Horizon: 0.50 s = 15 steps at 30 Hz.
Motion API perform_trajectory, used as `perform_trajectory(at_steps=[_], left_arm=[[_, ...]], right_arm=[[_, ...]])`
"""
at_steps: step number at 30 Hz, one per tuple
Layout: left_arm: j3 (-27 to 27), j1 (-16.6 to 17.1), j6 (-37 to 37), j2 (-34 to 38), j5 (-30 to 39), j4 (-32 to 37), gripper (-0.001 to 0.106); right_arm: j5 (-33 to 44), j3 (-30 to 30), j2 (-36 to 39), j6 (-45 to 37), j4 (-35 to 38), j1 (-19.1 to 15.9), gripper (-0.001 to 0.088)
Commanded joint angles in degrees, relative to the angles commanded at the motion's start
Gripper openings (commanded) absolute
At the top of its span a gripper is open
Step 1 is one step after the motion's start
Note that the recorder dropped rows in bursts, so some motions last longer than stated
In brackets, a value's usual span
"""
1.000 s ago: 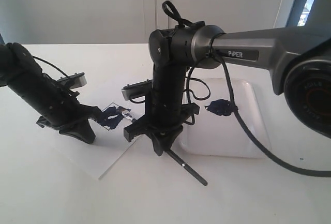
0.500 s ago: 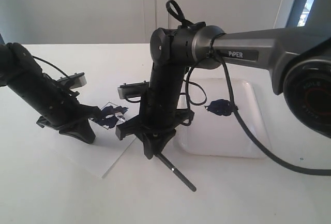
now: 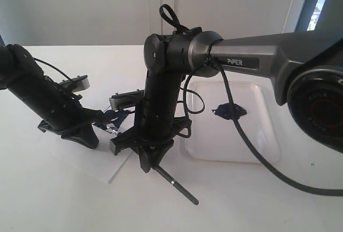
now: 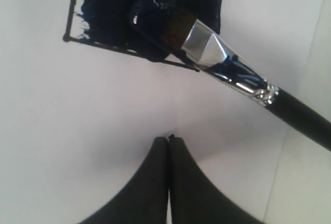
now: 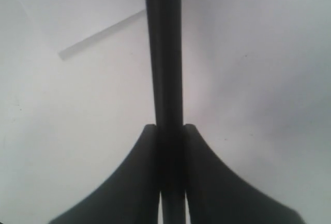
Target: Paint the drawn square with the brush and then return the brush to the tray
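Your right claw (image 3: 147, 159) is clamped on the brush (image 4: 212, 53) partway along its black handle. In the right wrist view the handle runs straight between the two fingers, which press it from both sides. In the exterior view the free end of the handle sticks out toward 5 o'clock from the claw, above the bare table (image 3: 257, 200), and the bristle end points toward 10 o'clock. The left wrist view shows the bristles, dark with paint, lying on the drawn square (image 4: 103, 17), with the silver ferrule crossing the outline near one corner. The square is mostly filled with dark blue, with a few white flecks inside it.

Your left claw (image 4: 169, 139) is closed tight, its fingertips touching each other with nothing between them. It is near the square and over the paper sheet (image 3: 102, 165); you cannot tell whether the tips touch the paper.

In the exterior view the square is largely visible. The right arm's wrist and its camera stand in front of part of it, but most of the blue shows between the two arms. The tray (image 3: 262, 130) sits at 3 o'clock from the right claw, near the paper, with a blue paint blob (image 3: 229, 110) on its floor. A black cable (image 3: 242, 135) from the right arm hangs across the tray in that view.
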Motion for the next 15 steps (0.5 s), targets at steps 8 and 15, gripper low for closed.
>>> perform_trajectory(at_steps=[8, 15], left_arm=[[0.00, 0.00, -0.25, 0.00, 0.00, 0.00, 0.000], [0.00, 0.00, -0.37, 0.00, 0.00, 0.00, 0.000]], right_arm=[[0.00, 0.00, 0.00, 2.01, -3.42, -0.69, 0.0000], [0.00, 0.00, 0.00, 3.26, -5.69, -1.77, 0.0000]])
